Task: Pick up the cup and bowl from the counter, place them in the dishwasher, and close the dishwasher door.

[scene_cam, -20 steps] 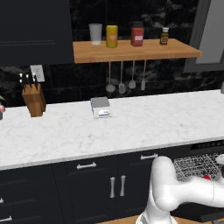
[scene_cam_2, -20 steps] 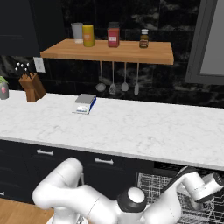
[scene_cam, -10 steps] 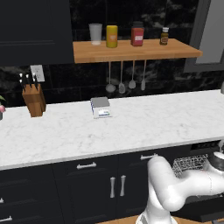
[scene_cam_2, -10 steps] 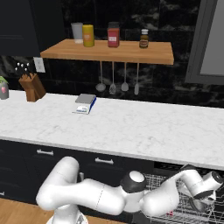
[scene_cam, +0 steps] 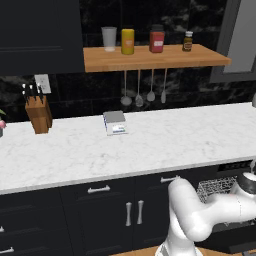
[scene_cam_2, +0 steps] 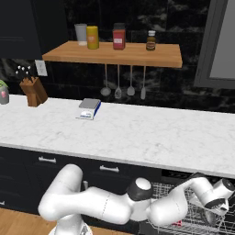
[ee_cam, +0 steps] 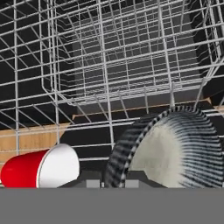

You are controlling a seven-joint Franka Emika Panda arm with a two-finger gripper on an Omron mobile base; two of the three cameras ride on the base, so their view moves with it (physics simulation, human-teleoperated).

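Down in the dishwasher's wire rack (ee_cam: pixel 131 87), the striped bowl (ee_cam: pixel 175 148) leans on edge with the red cup (ee_cam: pixel 39 168) on its side just beside it; I cannot tell how the jaws stand. The hand (scene_cam_2: pixel 215 195) hangs low among the wires, so a careless lift could snag the rack or topple the bowl. Beyond, the tabletop (scene_cam: pixel 165 140) carries a small scale (scene_cam: pixel 115 122), a knife block (scene_cam: pixel 39 112) and a potted plant, and the door is not yet shut.

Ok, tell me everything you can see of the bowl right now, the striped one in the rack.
The bowl stands on its edge in the dishwasher's wire rack, tilted, its opening turned toward the hand camera. The outside and rim carry fine dark and pale stripes; the inside is pale cream at the bottom, with dark stripes up the sides. Rack wires cross behind it. The red cup lies on its side beside it, apart. The bowl's lower edge is cut off, so its support is hidden.
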